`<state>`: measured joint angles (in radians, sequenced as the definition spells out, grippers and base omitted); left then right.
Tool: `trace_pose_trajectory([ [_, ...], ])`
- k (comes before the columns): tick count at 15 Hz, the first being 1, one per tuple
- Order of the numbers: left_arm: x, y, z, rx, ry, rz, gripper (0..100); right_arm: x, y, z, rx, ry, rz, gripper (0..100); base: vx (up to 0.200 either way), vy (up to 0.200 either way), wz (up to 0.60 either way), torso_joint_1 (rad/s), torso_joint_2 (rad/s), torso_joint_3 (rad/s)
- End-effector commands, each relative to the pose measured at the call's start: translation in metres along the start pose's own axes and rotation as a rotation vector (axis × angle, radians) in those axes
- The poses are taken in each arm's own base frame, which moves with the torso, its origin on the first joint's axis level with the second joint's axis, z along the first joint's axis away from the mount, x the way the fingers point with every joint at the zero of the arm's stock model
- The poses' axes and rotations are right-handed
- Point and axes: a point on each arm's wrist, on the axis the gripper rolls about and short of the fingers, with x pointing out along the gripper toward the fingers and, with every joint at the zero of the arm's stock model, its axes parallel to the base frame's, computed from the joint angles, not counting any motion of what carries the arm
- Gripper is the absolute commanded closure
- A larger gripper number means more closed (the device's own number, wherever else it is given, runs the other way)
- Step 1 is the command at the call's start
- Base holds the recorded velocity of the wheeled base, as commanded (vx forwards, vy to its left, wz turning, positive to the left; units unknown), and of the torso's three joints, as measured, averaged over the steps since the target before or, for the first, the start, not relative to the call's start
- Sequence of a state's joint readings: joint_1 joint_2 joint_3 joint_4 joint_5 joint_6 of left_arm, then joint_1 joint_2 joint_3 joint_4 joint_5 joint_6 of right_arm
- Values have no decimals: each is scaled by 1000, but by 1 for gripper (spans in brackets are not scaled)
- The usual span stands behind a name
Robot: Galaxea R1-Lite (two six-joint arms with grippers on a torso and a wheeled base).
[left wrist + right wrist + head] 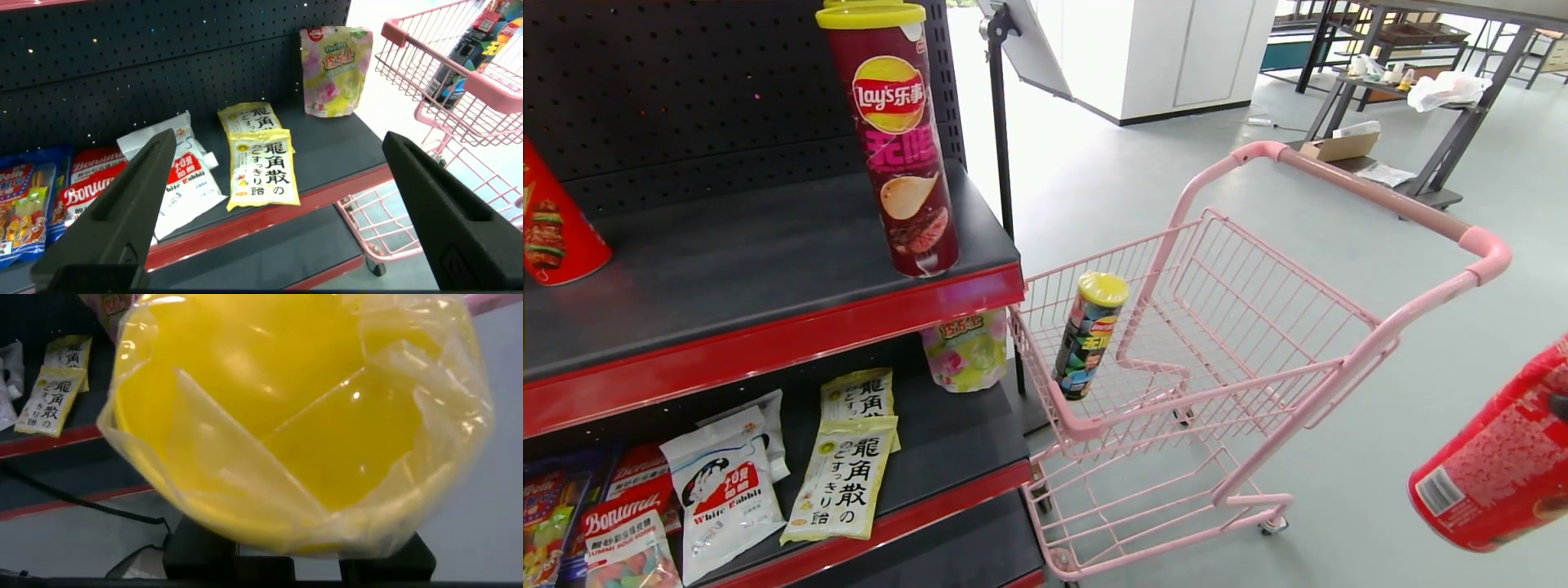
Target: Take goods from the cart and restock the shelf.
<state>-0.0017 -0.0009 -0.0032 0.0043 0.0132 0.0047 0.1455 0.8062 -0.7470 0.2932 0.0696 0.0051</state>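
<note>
We judge the restocking as partly done: one tall maroon chip can with a yellow lid (898, 139) stands upright near the front edge of the upper board of the black-and-red shelf (727, 253), while a small dark can with a yellow lid (1089, 335) leans in a corner of the pink wire cart (1339, 188). A red cylindrical can (1494, 465) hangs in the air beyond the cart, well apart from the shelf; the right gripper (1560, 406) seems clamped on it. The left gripper (278, 139) hovers before the lower board, fingers wide apart, holding nothing.
</note>
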Motion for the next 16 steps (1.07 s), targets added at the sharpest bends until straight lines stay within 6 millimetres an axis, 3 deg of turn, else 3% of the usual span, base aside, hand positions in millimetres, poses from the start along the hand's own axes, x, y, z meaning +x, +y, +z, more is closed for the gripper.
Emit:
trace_pose_trajectory([
  [1, 0, 0, 0, 0, 1, 1, 0, -14, 1, -7, -5, -49, -7, 100, 0, 0, 0, 0, 0, 0],
  [5, 0, 0, 0, 0, 1, 1, 0, -19, 1, -20, -26, -46, -9, 100, 0, 0, 0, 51, -159, -103],
  [16, 0, 0, 0, 0, 1, -1, 0, -9, 1, -27, -63, 8, 4, 100, 0, 0, 0, 196, -533, -336],
])
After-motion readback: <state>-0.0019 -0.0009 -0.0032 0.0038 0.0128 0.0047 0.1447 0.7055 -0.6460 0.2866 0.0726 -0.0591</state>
